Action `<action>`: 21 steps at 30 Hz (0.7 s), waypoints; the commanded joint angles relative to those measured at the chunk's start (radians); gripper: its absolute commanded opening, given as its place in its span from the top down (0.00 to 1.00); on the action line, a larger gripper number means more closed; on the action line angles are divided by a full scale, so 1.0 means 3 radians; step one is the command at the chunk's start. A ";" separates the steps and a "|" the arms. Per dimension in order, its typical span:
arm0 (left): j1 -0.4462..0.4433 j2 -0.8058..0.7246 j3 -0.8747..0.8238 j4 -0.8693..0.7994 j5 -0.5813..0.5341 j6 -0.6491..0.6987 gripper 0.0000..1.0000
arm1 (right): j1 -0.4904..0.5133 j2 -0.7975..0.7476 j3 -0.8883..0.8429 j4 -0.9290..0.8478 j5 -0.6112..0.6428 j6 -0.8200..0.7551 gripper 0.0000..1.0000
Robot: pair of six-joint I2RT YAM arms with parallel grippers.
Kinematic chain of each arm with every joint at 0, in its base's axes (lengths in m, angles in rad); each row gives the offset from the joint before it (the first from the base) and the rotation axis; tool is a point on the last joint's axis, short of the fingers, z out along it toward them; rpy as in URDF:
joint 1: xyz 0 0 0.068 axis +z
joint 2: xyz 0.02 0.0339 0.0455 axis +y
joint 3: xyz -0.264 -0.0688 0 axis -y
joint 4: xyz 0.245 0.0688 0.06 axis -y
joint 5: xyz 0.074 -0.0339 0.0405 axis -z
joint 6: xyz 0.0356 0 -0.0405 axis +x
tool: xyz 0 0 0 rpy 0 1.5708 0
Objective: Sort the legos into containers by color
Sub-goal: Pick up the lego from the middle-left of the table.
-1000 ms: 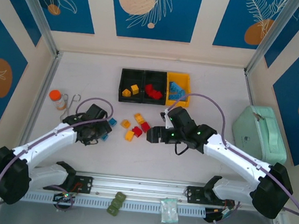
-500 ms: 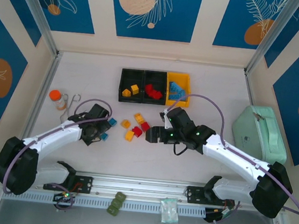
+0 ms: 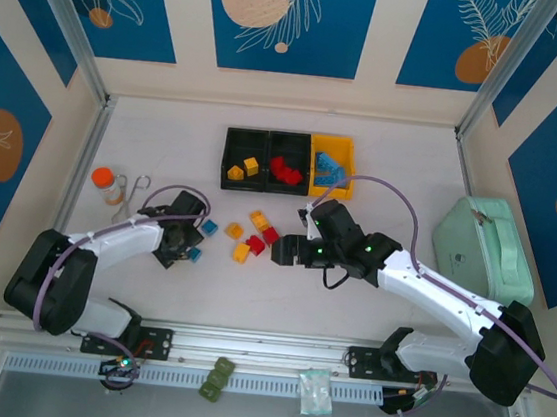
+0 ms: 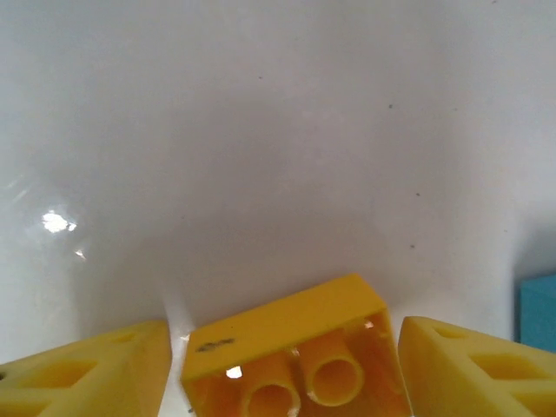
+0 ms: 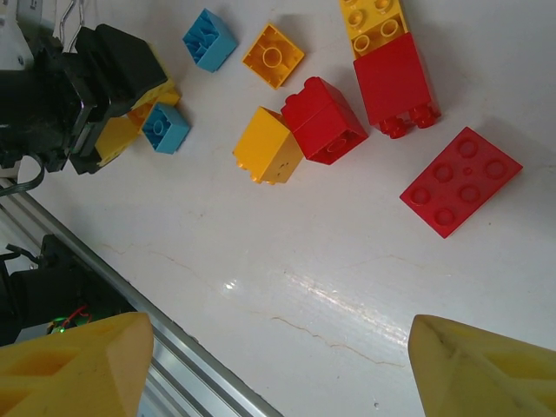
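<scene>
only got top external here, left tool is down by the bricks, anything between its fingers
Observer: Yes. The left wrist view shows a yellow lego between the fingers of the left tool, with its hollow underside toward the camera. It is not clamped yet.
Operator: ok and the right tool, got anything
Observer: No. In the right wrist view the right tool is spread wide, with nothing between its fingers.
Operator: whats below it, arm blocks me
Observer: A red lego lies flat with its studs up, apart from the other legos.
</scene>
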 commanded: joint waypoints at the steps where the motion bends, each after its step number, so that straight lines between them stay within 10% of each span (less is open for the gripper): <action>1: 0.0060 0.0053 0.0072 0.0116 -0.0058 0.0056 0.40 | 0.0028 0.0020 -0.0056 0.0040 0.0005 0.0053 0.23; 21: 0.0167 0.0286 0.1186 -0.0099 0.0205 0.0780 0.48 | 0.0085 0.0211 -0.0005 0.0223 -0.0042 0.0060 0.23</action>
